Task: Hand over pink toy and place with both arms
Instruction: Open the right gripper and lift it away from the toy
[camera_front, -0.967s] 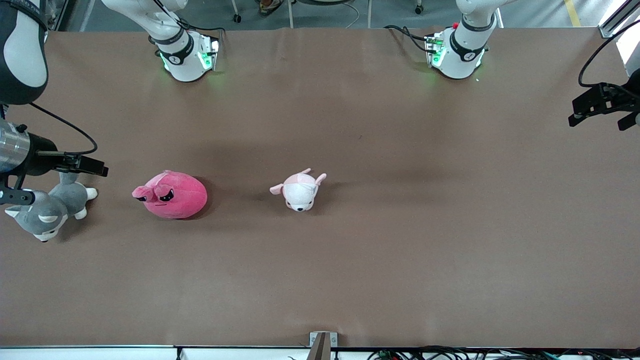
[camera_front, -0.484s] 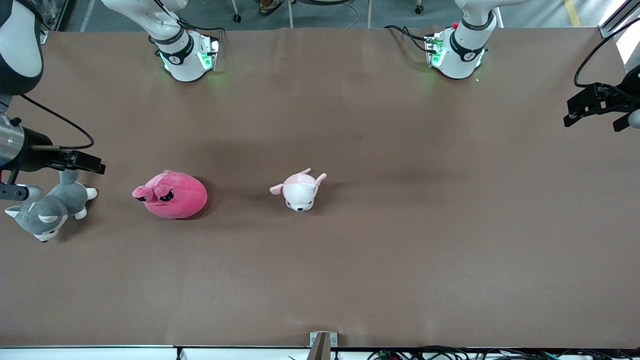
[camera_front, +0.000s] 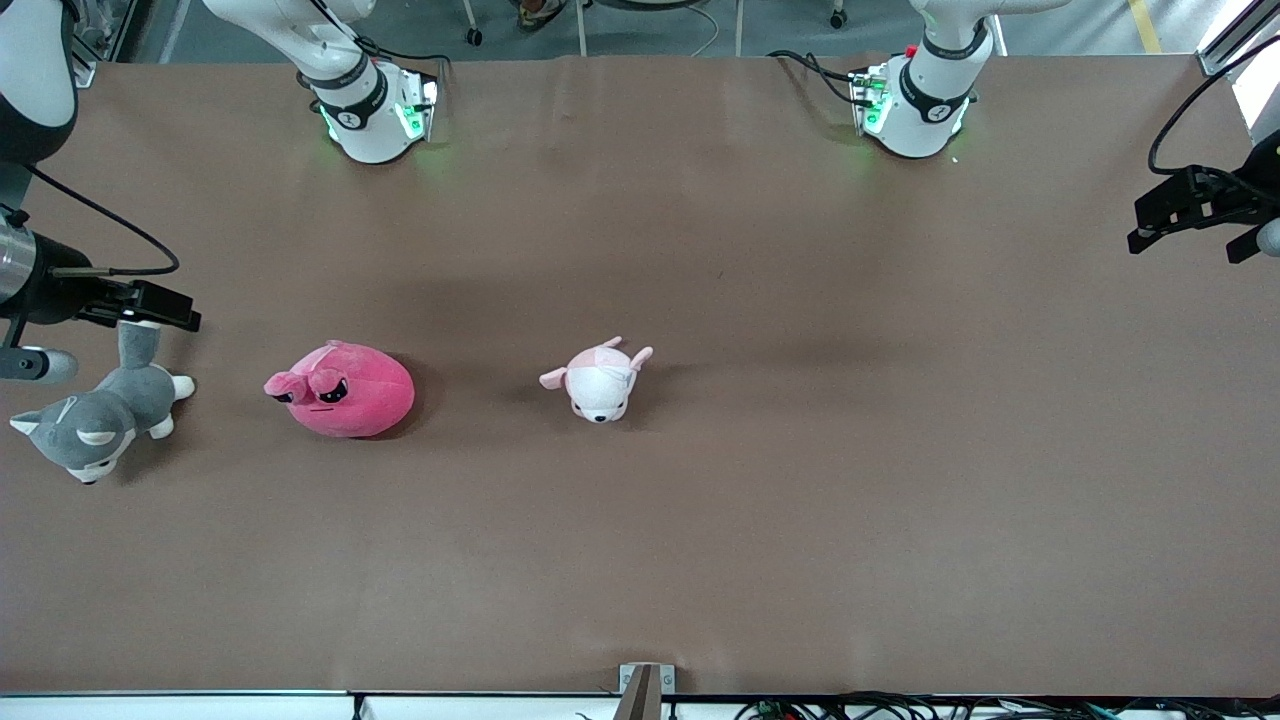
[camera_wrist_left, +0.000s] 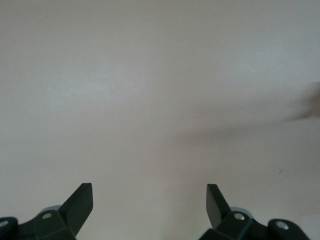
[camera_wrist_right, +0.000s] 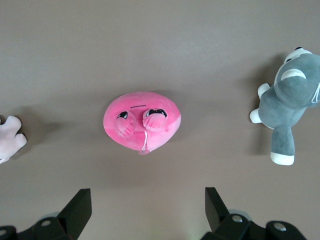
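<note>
The pink toy (camera_front: 340, 390) is a round hot-pink plush lying on the brown table toward the right arm's end. It also shows in the right wrist view (camera_wrist_right: 142, 120), face up and apart from everything. My right gripper (camera_wrist_right: 148, 192) is open and empty, high over the table between the pink toy and the husky; its wrist (camera_front: 60, 295) shows at the frame's edge. My left gripper (camera_wrist_left: 150, 187) is open and empty, high over bare table at the left arm's end; its wrist (camera_front: 1190, 210) shows at the other edge.
A grey-and-white husky plush (camera_front: 95, 420) lies beside the pink toy at the right arm's end, also in the right wrist view (camera_wrist_right: 290, 100). A pale pink-and-white puppy plush (camera_front: 600, 380) lies near the table's middle, its edge in the right wrist view (camera_wrist_right: 7, 137).
My right wrist has drifted off the husky toward the arm bases' edge, uncovering the husky's tail. My left wrist shifted slightly, then held still. No toy has moved.
</note>
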